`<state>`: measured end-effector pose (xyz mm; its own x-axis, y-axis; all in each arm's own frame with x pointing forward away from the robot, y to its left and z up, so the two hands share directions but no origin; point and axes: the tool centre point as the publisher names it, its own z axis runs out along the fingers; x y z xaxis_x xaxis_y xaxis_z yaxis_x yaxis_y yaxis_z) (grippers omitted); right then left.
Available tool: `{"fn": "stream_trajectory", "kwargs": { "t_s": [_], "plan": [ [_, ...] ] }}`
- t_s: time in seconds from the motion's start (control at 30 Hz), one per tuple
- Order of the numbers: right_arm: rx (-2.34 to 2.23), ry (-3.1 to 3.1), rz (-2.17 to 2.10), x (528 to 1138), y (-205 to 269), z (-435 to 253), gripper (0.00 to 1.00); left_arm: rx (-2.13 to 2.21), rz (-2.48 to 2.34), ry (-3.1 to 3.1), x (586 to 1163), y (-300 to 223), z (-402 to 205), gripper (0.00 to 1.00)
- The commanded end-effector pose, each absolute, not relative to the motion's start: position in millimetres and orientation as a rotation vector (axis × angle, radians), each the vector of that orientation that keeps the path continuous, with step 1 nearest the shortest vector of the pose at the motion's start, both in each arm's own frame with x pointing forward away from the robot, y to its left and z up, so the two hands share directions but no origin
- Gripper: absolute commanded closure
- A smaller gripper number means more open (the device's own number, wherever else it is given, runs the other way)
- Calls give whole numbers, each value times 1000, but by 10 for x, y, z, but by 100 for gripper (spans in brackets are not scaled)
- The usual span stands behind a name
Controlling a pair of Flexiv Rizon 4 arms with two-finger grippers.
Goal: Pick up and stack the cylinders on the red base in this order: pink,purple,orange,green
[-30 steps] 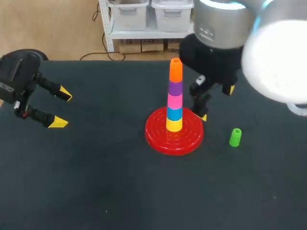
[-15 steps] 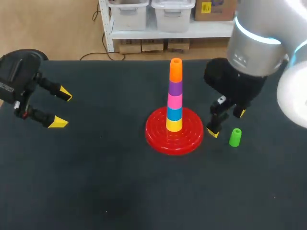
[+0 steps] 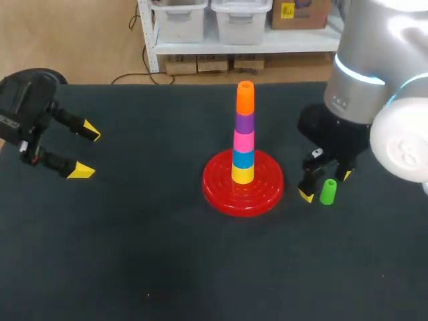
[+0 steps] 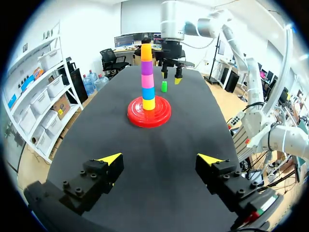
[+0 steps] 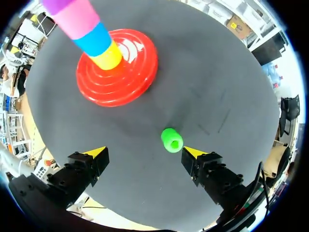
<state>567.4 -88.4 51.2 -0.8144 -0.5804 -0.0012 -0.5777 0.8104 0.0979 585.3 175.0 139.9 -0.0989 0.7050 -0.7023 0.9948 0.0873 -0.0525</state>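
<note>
Black table; right hand spread wide, green cylinder below its fingers.

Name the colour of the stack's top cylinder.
Top cylinder: orange, clearest in head view.

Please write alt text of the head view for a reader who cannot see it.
The right arm's tool stands open above a green cylinder on the black table, right of a red base bearing a stack of yellow, blue, pink, purple and orange cylinders. The left arm's tool is open near the table's left edge.
</note>
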Motion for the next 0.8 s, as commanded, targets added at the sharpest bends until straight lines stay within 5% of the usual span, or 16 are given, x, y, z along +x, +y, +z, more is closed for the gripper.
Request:
{"fn": "stream_trajectory", "kwargs": {
  "t_s": [0.03,0.8],
  "plan": [
    [934,-2970,-150,5747,-947,443,0,1669,-743,1858,5855,1759,1395,0],
    [907,-2916,-148,5972,-1053,178,0,1669,-743,1858,5855,1759,1395,0]
  ]
}}
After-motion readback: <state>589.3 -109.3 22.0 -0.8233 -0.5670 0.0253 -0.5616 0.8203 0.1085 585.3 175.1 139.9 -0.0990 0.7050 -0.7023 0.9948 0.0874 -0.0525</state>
